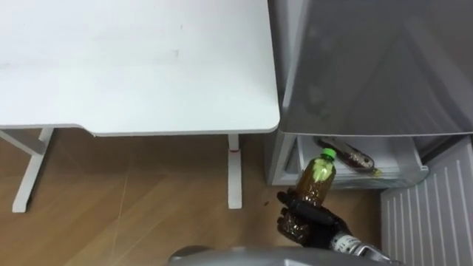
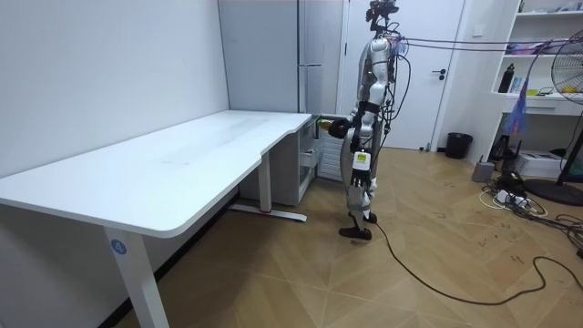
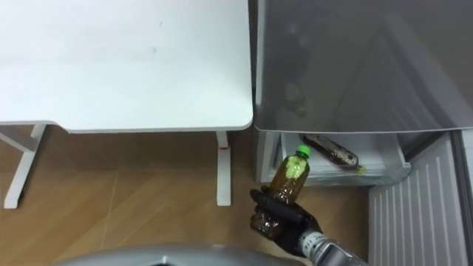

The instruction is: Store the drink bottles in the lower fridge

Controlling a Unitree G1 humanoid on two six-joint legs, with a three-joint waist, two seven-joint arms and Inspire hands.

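Gripping the green-capped bottle (image 1: 316, 176) round its base just outside the open lower fridge (image 1: 403, 171), the right robot hand (image 1: 304, 219) should advance low and cap-first, clearing the 1 dark bottle (image 1: 349, 154) lying inside.

Two plastic drink bottles — one green-capped amber bottle (image 1: 316, 177), one dark brown bottle (image 1: 347, 154) — one white flat desk (image 1: 133, 66), one grey metal fridge (image 1: 369, 66).

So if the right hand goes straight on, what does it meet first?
Probably the dark bottle lying in the open lower fridge, touched first by the held bottle; depth is unclear.
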